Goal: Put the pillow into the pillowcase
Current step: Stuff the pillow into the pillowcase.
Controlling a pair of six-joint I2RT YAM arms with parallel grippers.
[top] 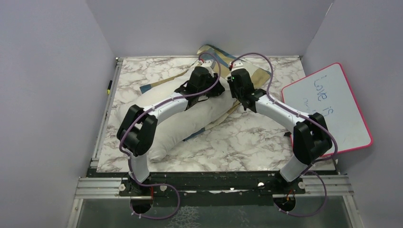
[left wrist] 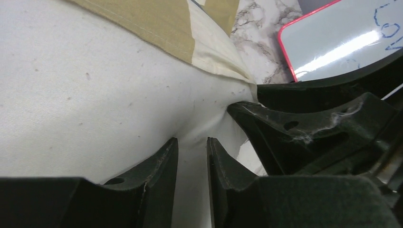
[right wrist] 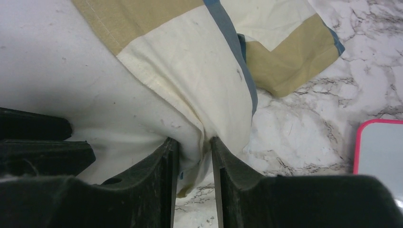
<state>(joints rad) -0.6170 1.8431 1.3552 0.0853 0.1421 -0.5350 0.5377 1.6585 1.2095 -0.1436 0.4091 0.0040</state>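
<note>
The off-white pillow (top: 166,128) lies diagonally on the marble table (top: 247,142), its far end against the blue, tan and cream pillowcase (top: 214,52). My left gripper (top: 219,91) sits over that far end. In the left wrist view the gripper (left wrist: 192,147) has its jaws drawn close on a fold of the pillow (left wrist: 95,85), with the pillowcase (left wrist: 157,23) edge just beyond. Right beside it, my right gripper (top: 231,88) pinches fabric too. The right wrist view shows this gripper (right wrist: 192,145) shut on the cream edge of the pillowcase (right wrist: 190,61), which lies over the pillow (right wrist: 57,71).
A pink-rimmed whiteboard (top: 332,109) leans at the table's right edge, partly off it. A marker (top: 109,86) lies along the left rail. Grey walls close in the left, back and right sides. The two gripper heads nearly touch.
</note>
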